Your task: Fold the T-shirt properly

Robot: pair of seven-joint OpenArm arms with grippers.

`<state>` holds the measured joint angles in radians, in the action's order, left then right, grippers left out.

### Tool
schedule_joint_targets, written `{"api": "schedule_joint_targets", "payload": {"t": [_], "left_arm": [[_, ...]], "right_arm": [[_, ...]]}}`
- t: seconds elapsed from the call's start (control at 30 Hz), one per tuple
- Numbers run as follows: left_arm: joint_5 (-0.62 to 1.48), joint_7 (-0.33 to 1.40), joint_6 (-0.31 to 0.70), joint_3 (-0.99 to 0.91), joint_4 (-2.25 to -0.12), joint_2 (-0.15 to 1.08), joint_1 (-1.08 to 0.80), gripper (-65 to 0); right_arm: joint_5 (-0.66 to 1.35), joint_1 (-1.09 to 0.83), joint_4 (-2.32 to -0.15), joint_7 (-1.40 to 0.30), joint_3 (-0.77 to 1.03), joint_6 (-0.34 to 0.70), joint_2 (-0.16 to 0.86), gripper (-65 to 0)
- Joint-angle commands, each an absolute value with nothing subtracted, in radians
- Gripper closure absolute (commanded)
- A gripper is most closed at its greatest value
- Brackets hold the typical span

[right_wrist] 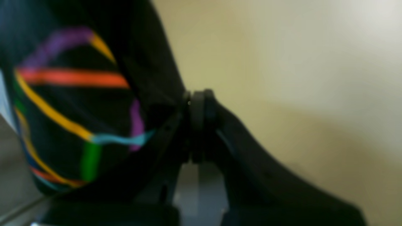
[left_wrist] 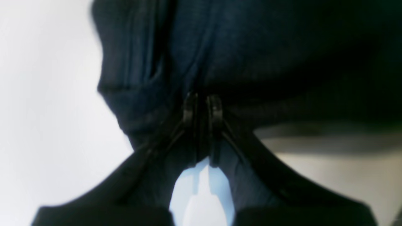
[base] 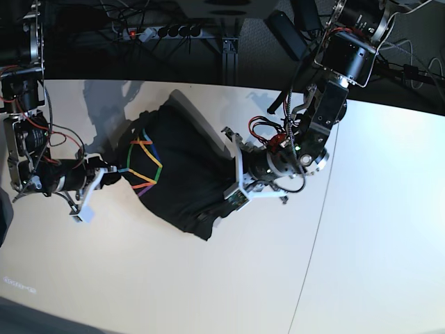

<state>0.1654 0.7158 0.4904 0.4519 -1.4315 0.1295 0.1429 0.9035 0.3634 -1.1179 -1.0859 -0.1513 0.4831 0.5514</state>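
Two grippers clamped on same cloth. Left gripper [left_wrist: 202,108]: my jaws pressed together on pinch of large dark charcoal soft knit T-shirt [left_wrist: 251,53], fabric filling upper frame of left wrist view. Right gripper [right_wrist: 198,106]: my jaws closed at edge of same T-shirt, rainbow line print [right_wrist: 72,103] at left of right wrist view. Base view: T-shirt [base: 188,174] bunched and stretched between both grippers, mid-frame, over pale beige table [base: 174,278]. Black power strip [base: 163,31] along top edge.

Open room: the pale tabletop [base: 208,285] lies bare toward the near edge.
Obstacle: the bunched black knit T-shirt [base: 184,174] spans between both arms.
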Motion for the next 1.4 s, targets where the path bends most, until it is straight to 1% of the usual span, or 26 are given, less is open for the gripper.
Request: {"api": "schedule_joint_targets", "payload": {"t": [0.0, 0.27, 0.47, 0.6, 0.67, 0.7, 0.77, 0.9, 0.97, 1.07, 1.23, 1.37], "left_arm": [[0.167, 0.706, 0.489, 0.450, -1.431, 0.125, 0.168, -5.8], [0.173, 0.707, 0.482, 0.450, -1.423, 0.125, 0.256, -5.8], [0.210, 0.706, 0.482, 0.450, -1.423, 0.123, 0.278, -5.8], [0.214, 0.707, 0.480, 0.450, -1.424, 0.113, 0.278, -5.8], [0.214, 0.719, 0.451, 0.445, -1.431, 0.118, 0.286, -5.8], [0.221, 0.733, 0.444, 0.435, -1.445, 0.120, 0.290, -5.4], [0.239, 0.765, 0.442, 0.390, -1.494, 0.120, 0.290, -2.5], [0.353, 0.842, 0.446, 0.304, -1.591, 0.163, 0.277, -1.9], [0.379, 0.851, 0.447, 0.277, -1.644, 0.203, 0.243, -1.9], [0.408, 0.869, 0.491, 0.244, -1.753, 0.263, 0.156, -1.5], [0.411, 0.874, 0.490, 0.201, -1.897, 0.387, -0.060, -1.5], [0.455, 0.908, 0.490, 0.115, -2.006, 0.463, -0.250, -1.5]], "right_arm": [[0.934, 0.362, -1.147, -1.082, -0.132, 0.558, 0.569, 0.0], [0.951, 0.189, -1.314, -1.096, -0.056, 0.558, 0.544, 0.0], [0.949, 0.091, -1.435, -1.096, -0.036, 0.558, 0.485, 0.0], [0.923, 0.068, -1.473, -1.096, -0.031, 0.558, 0.440, 0.0], [0.908, 0.070, -1.481, -1.093, -0.017, 0.558, 0.435, 0.0], [0.908, 0.070, -1.486, -1.093, -0.001, 0.557, 0.435, 0.0], [0.909, 0.068, -1.498, -1.097, 0.047, 0.558, 0.435, 0.0], [0.911, 0.068, -1.523, -1.135, 0.158, 0.558, 0.437, 0.0], [0.939, 0.063, -1.525, -1.177, 0.207, 0.558, 0.447, 0.0], [0.959, 0.017, -1.525, -1.176, 0.267, 0.558, 0.480, 0.0], [0.987, -0.101, -1.528, -1.179, 0.375, 0.558, 0.501, 0.0], [1.011, -0.221, -1.551, -1.181, 0.463, 0.558, 0.503, 0.0]]}}
